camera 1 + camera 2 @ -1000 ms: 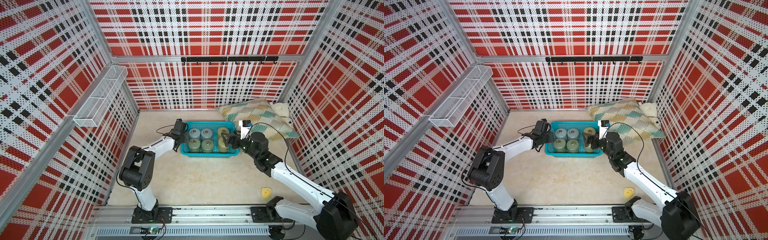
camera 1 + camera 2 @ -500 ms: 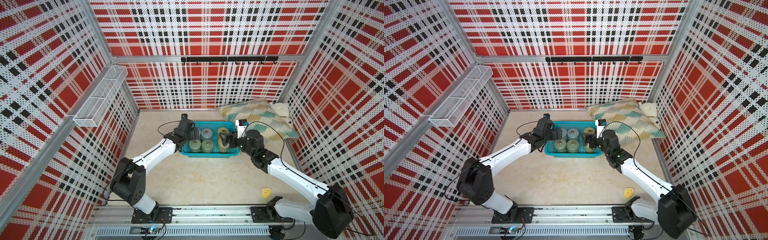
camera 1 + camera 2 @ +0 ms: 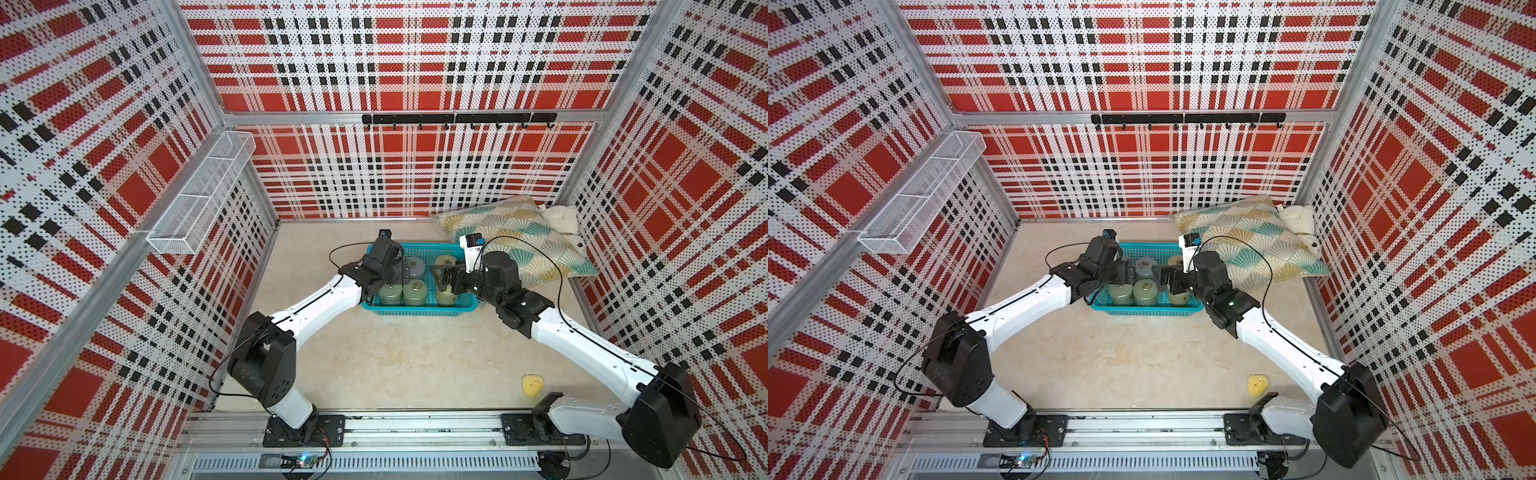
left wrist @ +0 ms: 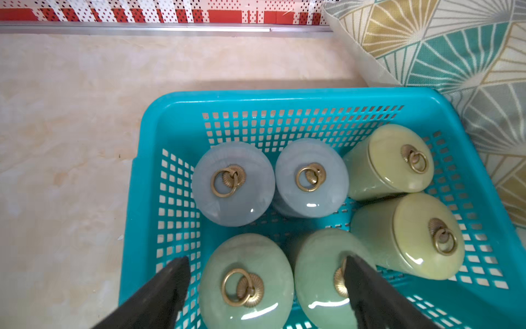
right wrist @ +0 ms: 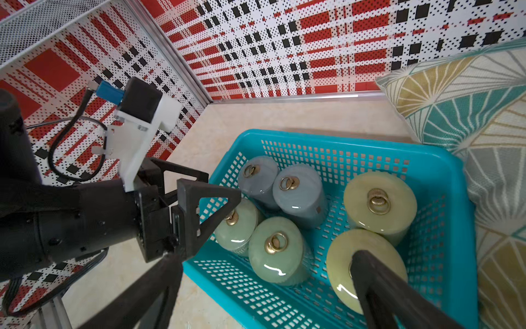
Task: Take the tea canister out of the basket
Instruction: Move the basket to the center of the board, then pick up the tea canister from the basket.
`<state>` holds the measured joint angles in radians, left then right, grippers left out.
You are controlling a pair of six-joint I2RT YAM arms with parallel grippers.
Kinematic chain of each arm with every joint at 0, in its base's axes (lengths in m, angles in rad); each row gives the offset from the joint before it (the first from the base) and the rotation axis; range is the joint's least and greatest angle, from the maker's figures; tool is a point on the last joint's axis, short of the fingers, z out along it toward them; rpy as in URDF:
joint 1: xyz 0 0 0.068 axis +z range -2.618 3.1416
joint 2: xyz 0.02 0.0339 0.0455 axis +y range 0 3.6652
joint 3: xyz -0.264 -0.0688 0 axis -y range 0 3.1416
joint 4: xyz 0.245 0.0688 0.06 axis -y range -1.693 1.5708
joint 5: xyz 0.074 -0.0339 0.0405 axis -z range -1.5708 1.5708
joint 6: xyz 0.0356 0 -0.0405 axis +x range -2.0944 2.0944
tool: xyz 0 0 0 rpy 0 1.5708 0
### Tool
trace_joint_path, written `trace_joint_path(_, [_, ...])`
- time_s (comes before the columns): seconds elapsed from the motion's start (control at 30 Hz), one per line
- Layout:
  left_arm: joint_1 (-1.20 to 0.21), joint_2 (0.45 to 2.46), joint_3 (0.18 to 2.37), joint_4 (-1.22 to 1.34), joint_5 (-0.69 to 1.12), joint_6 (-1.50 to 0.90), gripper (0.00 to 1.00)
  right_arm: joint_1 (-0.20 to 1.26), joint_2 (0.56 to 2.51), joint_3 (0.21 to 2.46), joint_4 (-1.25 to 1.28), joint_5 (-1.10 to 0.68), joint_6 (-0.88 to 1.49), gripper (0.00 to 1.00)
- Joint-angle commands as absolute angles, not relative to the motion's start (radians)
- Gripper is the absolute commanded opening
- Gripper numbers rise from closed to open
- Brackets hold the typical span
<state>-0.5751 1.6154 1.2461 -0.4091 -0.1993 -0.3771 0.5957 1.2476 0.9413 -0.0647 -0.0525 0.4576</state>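
Note:
The turquoise basket (image 3: 419, 309) (image 4: 284, 96) (image 5: 341, 139) stands on the floor and holds several lidded tea canisters with brass ring knobs. Two are blue-grey (image 4: 233, 182), two green (image 4: 246, 282) and two yellow-green (image 4: 412, 233). My left gripper (image 3: 395, 276) (image 4: 266, 259) hangs open over the basket's left end. Its fingers straddle the near-left green canister from above without touching it. My right gripper (image 3: 442, 278) (image 5: 266, 255) is open above the basket's near side. One finger is over the near yellow-green canister (image 5: 353, 262).
A fan-patterned pillow (image 3: 519, 237) lies against the basket's right end, with a white plush toy (image 3: 561, 216) behind it. A small yellow object (image 3: 532, 384) lies on the floor at the near right. A white wire rack (image 3: 199, 195) hangs on the left wall.
My left gripper has opened and moved from the basket's left rim to above the left-hand canisters. The right gripper stayed open and shifted slightly.

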Motion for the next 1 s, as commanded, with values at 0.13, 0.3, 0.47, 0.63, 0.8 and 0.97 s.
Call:
trace_joint_path(0.13, [-0.555,1.657,1.236,-0.527,-0.115,-0.318,0.85,0.609,1.218,0.955,-0.182,-0.063,0.451,1.0])
trace_joint_path(0.3, [-0.535,1.673,1.216,-0.558,-0.109,-0.29,0.85,0.609,1.189,0.929,-0.179,-0.056,0.449,1.0])
trace_joint_path(0.47, [-0.536,1.701,1.219,-0.572,-0.092,-0.272,0.86,0.609,1.174,0.909,-0.16,-0.058,0.453,1.0])
trace_joint_path(0.63, [-0.549,1.741,1.237,-0.592,-0.107,-0.261,0.88,0.609,1.151,0.888,-0.155,-0.053,0.454,1.0])
trace_joint_path(0.8, [-0.549,1.781,1.261,-0.6,-0.111,-0.258,0.91,0.609,1.132,0.875,-0.15,-0.058,0.456,1.0])
trace_joint_path(0.97, [-0.559,1.835,1.294,-0.607,-0.105,-0.255,0.93,0.609,1.122,0.87,-0.151,-0.066,0.459,1.0])
